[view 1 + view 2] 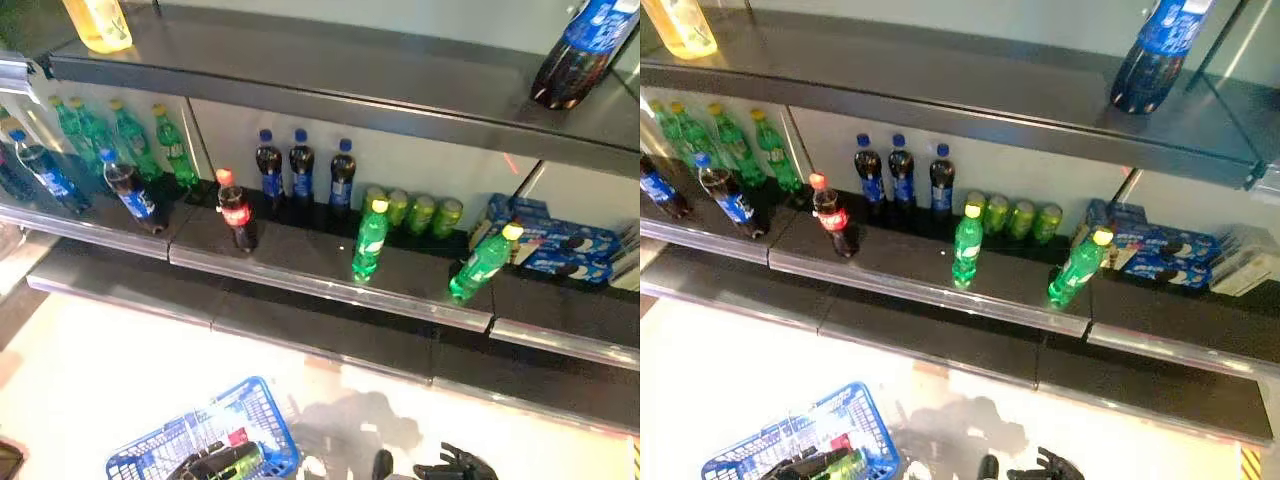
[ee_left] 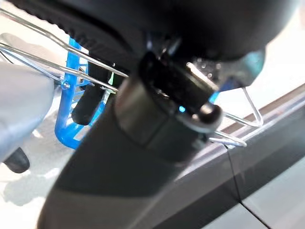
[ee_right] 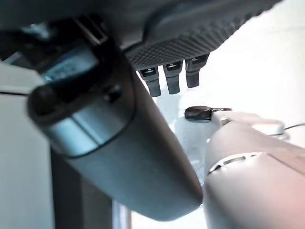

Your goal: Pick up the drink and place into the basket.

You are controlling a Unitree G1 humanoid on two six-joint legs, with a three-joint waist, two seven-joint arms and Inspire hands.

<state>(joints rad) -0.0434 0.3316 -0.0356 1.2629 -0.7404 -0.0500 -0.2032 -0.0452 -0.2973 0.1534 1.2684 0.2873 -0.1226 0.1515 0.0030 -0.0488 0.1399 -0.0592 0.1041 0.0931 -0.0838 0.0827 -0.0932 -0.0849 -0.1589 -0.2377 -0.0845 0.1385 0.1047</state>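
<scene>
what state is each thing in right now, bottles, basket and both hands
blue basket: hanging from the left hand, a drink lying inside
left hand: at the basket, fingers not readable
right hand: held well above the floor, empty, fingers relaxed
red-capped cola bottle: upright on the middle shelf
green bottle: upright near the shelf edge
second green bottle: upright, on the shelf
three blue-capped cola bottles: upright in a row
large cola bottle: upright on the top shelf

The blue basket (image 1: 262, 420) is cut off by the lower edge of the eye views, so the bottle (image 1: 232, 461) lying inside it shows only in part. Beside the basket, the left robot hand (image 1: 200, 463) and right robot hand (image 1: 455, 466) are also cropped; the left one's finger positions are unclear. Above the basket, the yellow bottle (image 1: 98, 22) on the top shelf (image 1: 330, 85) loses its upper part.
</scene>
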